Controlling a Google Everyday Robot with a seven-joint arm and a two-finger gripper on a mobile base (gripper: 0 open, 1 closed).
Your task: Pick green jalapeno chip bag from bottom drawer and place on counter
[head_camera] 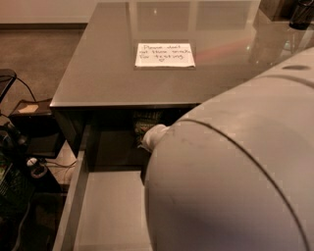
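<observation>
The bottom drawer (110,211) is pulled out below the counter (108,73), showing its light-grey floor and left wall. A small patch of the green jalapeno chip bag (145,121) shows in the shadow at the drawer's back, just under the counter's edge. My gripper (153,135) reaches into that dark back part, right against the bag; only its pale end shows. My big white arm (235,166) hides the drawer's right half. The white handwritten note (165,55) lies on the counter.
Dark cables and equipment (19,162) lie on the floor left of the drawer. A dark object (301,13) stands at the counter's far right corner. Carpet (34,54) lies beyond the counter's left side.
</observation>
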